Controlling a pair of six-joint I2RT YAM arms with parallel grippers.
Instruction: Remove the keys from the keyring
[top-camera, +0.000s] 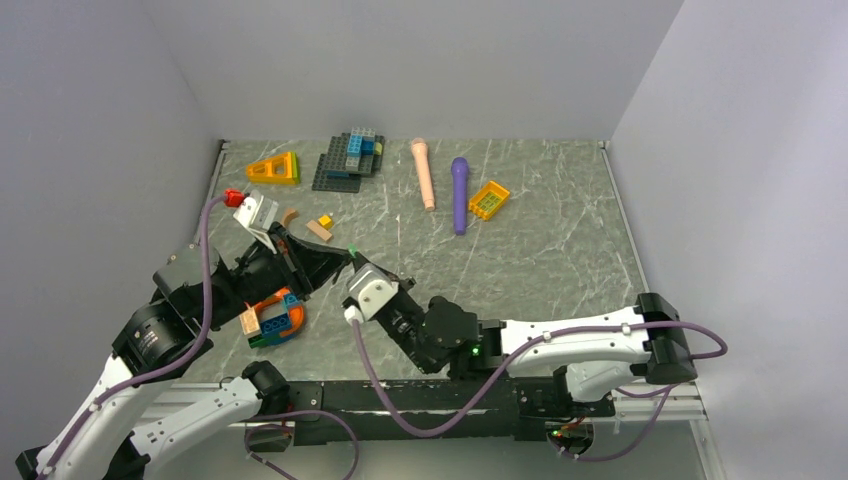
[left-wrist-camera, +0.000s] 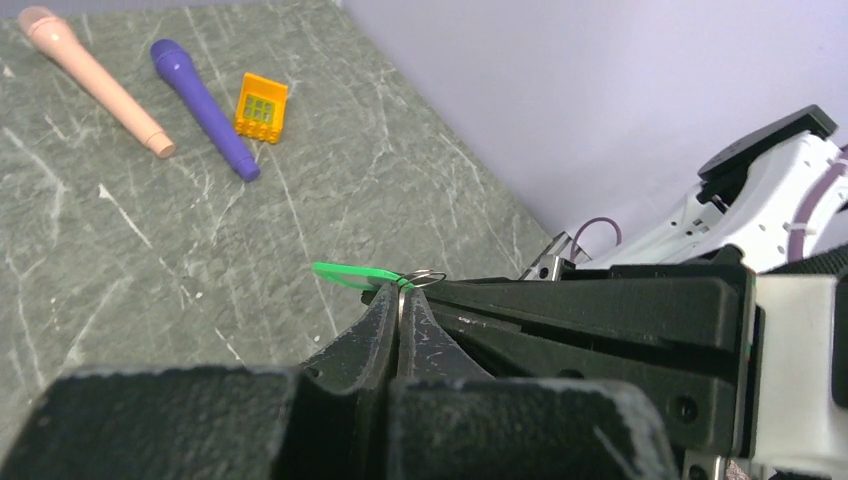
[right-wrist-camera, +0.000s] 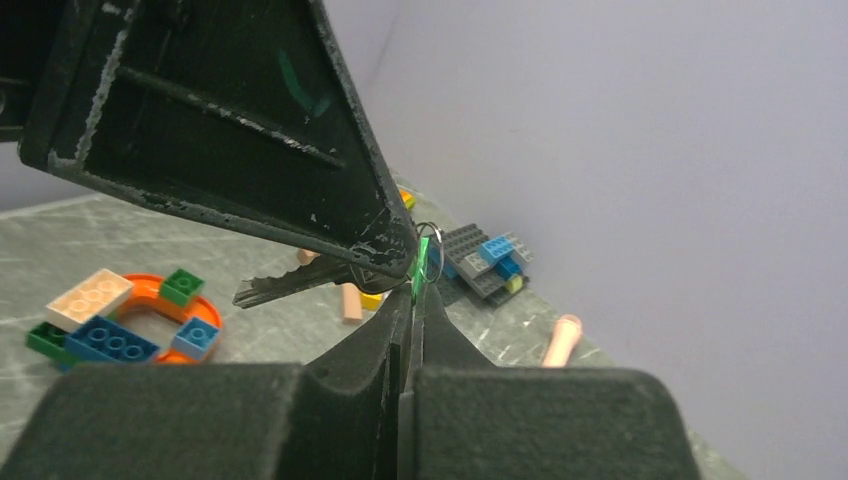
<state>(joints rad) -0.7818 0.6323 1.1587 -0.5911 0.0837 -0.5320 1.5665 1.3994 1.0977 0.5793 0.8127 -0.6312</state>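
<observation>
The small metal keyring (left-wrist-camera: 426, 279) is held in the air between my two grippers, left of the table's middle. My left gripper (left-wrist-camera: 401, 293) is shut on the head of a dark metal key (right-wrist-camera: 290, 283), whose blade sticks out to the left in the right wrist view. My right gripper (right-wrist-camera: 416, 283) is shut on a flat green tag (right-wrist-camera: 421, 258) that hangs on the same ring (right-wrist-camera: 430, 234). The tag (left-wrist-camera: 352, 274) points away from the left fingertips. In the top view the two grippers meet tip to tip at the green tag (top-camera: 352, 250).
An orange arch with blue and green bricks (top-camera: 275, 318) lies under the left arm. At the back lie a brick pile on a grey plate (top-camera: 350, 160), an orange wedge (top-camera: 274, 169), a pink microphone (top-camera: 424, 173), a purple microphone (top-camera: 459, 194) and a yellow grid piece (top-camera: 489, 199).
</observation>
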